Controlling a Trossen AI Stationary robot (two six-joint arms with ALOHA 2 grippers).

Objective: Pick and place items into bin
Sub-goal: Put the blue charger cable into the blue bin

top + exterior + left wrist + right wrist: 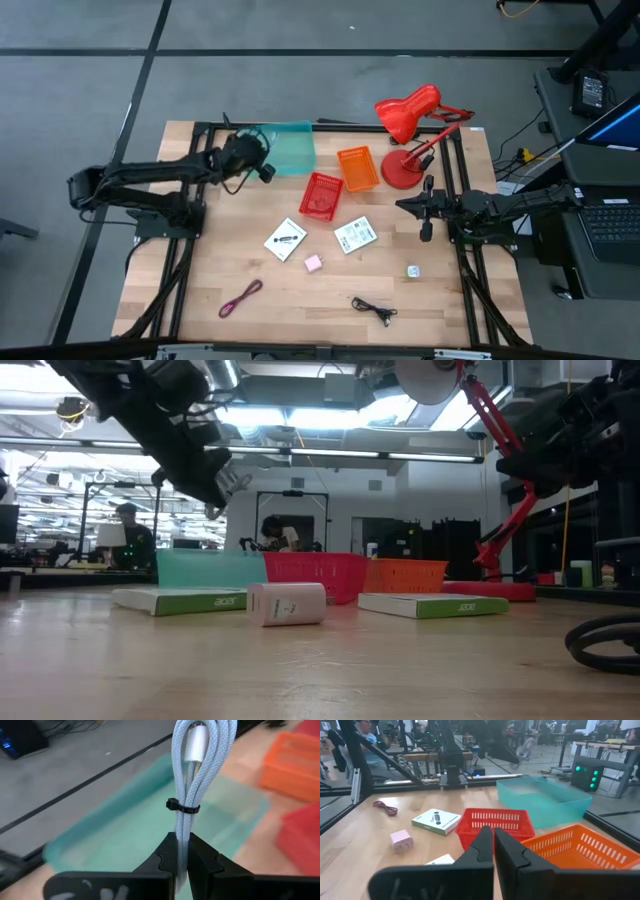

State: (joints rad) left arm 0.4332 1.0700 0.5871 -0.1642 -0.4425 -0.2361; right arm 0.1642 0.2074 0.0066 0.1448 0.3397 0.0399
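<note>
Blue-grey cable (192,785): nearest your left wrist camera, a coiled bundle bound by a small black tie, pinched low in its loops and standing up out of the grip.
Left end effector (183,851): closed on that cable; you have it raised over the teal bin (290,148) at the bench's far side.
Handling: you are carrying something light, soft and floppy; the braid looks slick enough to slide, so grip near the tie where the strands bunch. Judging by the position, letting go here should drop it into the bin.
Right end effector (493,851): closed on nothing, parked at the bench's right edge just in front of the red desk lamp (410,125).
Remaining items: you still have two white packets (286,240) (354,234), a pink cube (313,263), a tiny pale cube (413,271), a maroon cable (240,297) and a black cable (374,309) on the bench (200,270).
Other bins: red basket (322,194) and orange basket (358,168) stand side by side near the teal one.
</note>
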